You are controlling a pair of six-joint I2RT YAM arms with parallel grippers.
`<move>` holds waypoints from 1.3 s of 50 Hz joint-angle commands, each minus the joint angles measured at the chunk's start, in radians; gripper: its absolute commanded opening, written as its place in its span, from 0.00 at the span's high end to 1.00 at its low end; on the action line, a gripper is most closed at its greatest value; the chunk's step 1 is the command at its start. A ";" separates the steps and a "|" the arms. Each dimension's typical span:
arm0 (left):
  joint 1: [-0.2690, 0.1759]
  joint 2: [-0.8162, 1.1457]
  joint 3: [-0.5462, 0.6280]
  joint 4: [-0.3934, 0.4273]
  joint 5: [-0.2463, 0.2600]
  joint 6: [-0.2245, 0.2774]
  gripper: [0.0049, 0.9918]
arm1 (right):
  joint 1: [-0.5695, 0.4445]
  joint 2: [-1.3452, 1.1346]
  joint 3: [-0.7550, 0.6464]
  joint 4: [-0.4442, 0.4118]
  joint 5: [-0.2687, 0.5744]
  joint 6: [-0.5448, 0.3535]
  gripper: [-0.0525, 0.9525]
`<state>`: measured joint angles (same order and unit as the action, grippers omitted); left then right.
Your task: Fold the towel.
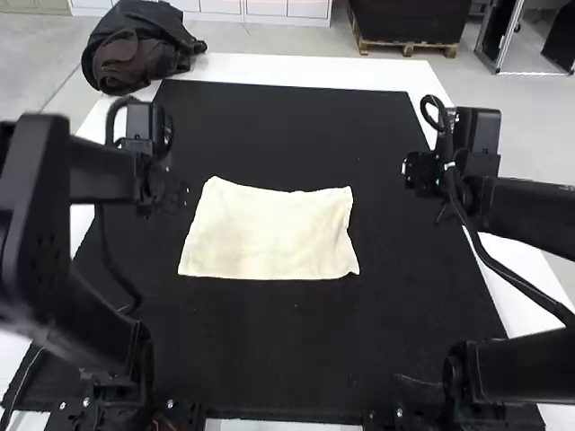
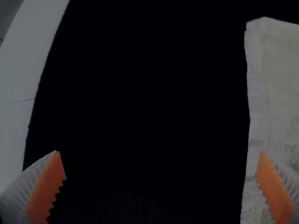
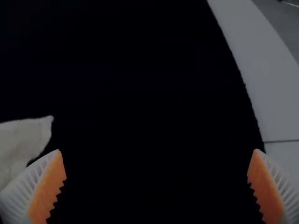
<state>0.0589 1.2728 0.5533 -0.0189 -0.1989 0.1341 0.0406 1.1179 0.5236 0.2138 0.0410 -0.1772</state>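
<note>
A black mat covers most of the white table, which shows along the far, left and right sides. A dark bundle sits at the far left corner. The cream towel lies flat, slightly rumpled, mid-mat, between the left gripper and right gripper, both spread wide.

The high view is bright, the table white at twelve o'clock; wrist views are dim, the mat seemingly near-black.
</note>
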 commanded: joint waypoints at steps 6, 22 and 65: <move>0.010 0.105 0.077 -0.015 0.113 -0.060 0.03 | 0.033 -0.049 0.000 -0.001 -0.006 -0.102 0.04; 0.010 0.174 0.168 -0.010 0.188 -0.129 0.03 | 0.024 -0.038 -0.014 -0.037 -0.115 0.065 0.05; 0.002 0.405 0.247 0.131 0.245 -0.186 0.03 | 0.097 0.384 0.142 0.041 -0.300 0.185 0.05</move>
<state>0.0589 1.6642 0.7654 0.1005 0.0280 -0.0349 0.1066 1.4647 0.6216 0.2359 -0.2356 -0.0116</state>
